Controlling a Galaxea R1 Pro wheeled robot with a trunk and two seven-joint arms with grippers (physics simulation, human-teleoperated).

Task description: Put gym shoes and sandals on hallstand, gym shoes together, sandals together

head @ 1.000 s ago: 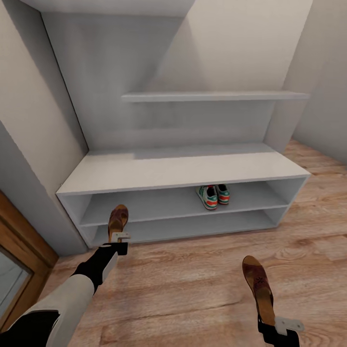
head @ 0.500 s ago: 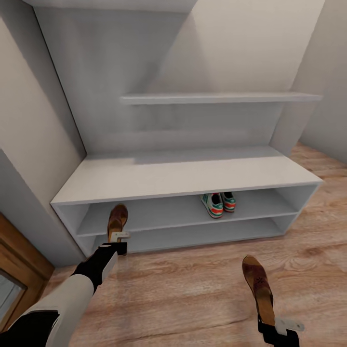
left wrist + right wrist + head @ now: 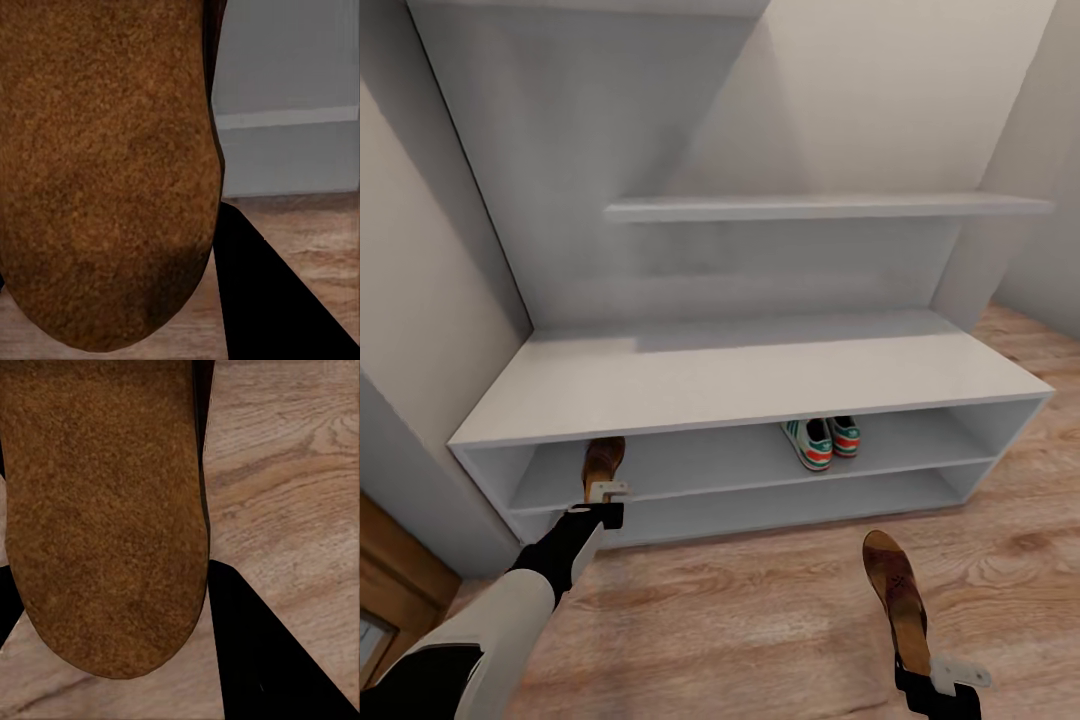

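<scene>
Left arm [image 3: 510, 610] stretched forward, left pincer [image 3: 607, 500] clamped on sandal [image 3: 603, 462], right pincer [image 3: 938, 680] gripping another sandal [image 3: 893, 595]

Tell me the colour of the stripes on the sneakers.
Green, on the sneakers in the head view.

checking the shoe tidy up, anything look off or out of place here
Nothing is damaged or spilled. The gym shoes sit side by side on the hallstand's upper tier. The sandals are apart: the left gripper holds one sandal at that tier's left end, and the right gripper holds the other sandal above the corridor floor.
</scene>
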